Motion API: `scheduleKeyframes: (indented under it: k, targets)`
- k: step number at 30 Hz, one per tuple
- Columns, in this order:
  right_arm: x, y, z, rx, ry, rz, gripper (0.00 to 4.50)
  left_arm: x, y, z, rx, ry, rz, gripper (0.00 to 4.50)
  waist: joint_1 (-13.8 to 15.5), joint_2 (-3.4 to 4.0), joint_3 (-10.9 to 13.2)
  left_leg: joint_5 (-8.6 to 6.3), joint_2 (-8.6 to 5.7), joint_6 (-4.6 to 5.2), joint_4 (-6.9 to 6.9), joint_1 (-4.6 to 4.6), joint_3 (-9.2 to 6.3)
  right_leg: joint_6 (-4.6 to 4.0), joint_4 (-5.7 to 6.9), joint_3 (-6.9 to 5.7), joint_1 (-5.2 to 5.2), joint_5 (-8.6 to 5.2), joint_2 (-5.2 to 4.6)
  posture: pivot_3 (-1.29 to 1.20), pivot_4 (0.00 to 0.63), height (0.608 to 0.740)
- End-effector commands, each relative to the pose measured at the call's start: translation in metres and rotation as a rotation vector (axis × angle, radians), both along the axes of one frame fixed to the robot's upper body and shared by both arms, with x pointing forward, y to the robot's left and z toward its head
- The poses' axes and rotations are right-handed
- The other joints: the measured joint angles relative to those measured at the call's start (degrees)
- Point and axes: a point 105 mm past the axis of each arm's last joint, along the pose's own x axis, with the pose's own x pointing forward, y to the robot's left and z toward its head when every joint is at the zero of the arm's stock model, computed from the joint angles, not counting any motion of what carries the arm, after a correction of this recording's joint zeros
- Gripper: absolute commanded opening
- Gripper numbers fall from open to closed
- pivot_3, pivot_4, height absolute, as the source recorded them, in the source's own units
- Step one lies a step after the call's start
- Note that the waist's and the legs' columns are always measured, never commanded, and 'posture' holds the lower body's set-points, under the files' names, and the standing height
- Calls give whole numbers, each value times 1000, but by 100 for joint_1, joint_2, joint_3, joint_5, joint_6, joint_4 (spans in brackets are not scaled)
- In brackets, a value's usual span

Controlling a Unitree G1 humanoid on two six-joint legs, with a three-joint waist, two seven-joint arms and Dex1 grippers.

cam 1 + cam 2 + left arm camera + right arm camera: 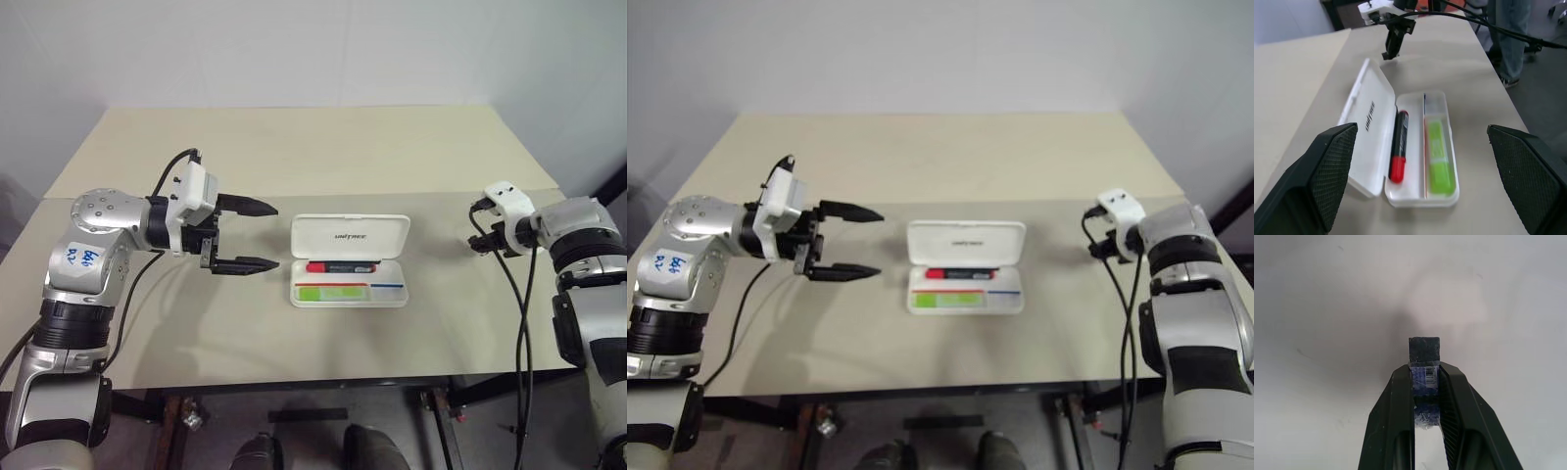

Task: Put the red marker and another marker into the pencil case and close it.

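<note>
Lying open on the smooth beige table (294,157), the glossy white hard-shell pencil case (350,235) holds the chunky red marker (340,266) and the light-green marker (331,292) in separate tray slots. The left gripper (253,235) hovers just beside it, textured black fingers spread wide. The right gripper (1424,382), well apart, pinches a small dark blue block (1424,348).
</note>
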Motion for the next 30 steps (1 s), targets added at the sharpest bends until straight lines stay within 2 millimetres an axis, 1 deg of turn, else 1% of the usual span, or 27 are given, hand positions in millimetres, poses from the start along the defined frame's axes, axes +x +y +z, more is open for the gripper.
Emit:
scheduleKeyframes:
  k: [1,3,7,9,10,12,15,17,19,23,27,30]
  targets:
    - [-2,17,37,-18,-74,226,349,-3,5,5,-23,-15,2,4500,-23,2,1,0,0,-1,-2,-1,1,0,0,4,-6,0,2,0,150,740]
    - [-10,28,41,-5,-71,348,349,-3,7,3,-18,-9,7,4500,-30,3,2,0,2,-1,-5,-5,2,1,3,12,-20,-1,5,0,150,740]
    - [-46,59,48,-2,-82,716,349,-4,16,-7,11,3,36,4500,28,3,2,-2,6,-5,-2,-11,11,2,5,8,-24,-2,10,0,150,740]
    - [-56,69,47,-17,-107,816,349,-5,20,-13,24,8,51,4500,38,2,2,-2,6,-6,-1,-12,13,3,7,8,-26,-2,8,0,150,740]
    - [-58,71,46,-22,-114,837,349,-5,22,-15,27,9,54,4500,35,3,2,-3,6,-5,4,-12,16,3,10,10,-26,-1,7,0,150,740]
    - [-64,83,39,-65,-137,941,349,-8,23,-21,36,13,60,4500,39,2,2,-4,4,-3,14,-10,18,3,11,15,-26,-1,3,0,150,740]
    - [-71,96,32,-85,-151,1047,349,-10,23,-24,41,13,63,4500,41,2,2,-4,3,-2,18,-5,17,2,9,15,-26,-1,1,0,150,740]
    - [-75,104,23,-126,-143,1118,349,-12,22,-26,45,13,67,4500,43,2,2,-3,5,-3,18,-6,15,1,13,14,-27,-1,1,0,150,740]
    - [-77,111,12,-166,-119,1166,349,-13,22,-27,43,16,72,4500,43,2,2,-2,5,-4,18,-4,11,1,14,15,-27,-2,1,0,150,740]
    - [-77,126,-1,-148,-90,1210,349,-17,21,-29,47,20,81,4500,26,2,2,-2,5,-3,18,0,0,1,17,24,-27,-2,0,0,150,740]
    - [-71,130,-6,-172,-87,1206,349,-18,20,-29,44,23,87,4500,44,2,2,-2,5,-3,18,1,-3,1,18,24,-29,-2,0,0,150,740]
    - [-65,139,-12,-178,-86,1199,349,-18,18,-29,42,26,88,4500,44,1,1,-3,4,-1,18,-1,-2,0,16,25,-29,-2,-1,0,150,740]
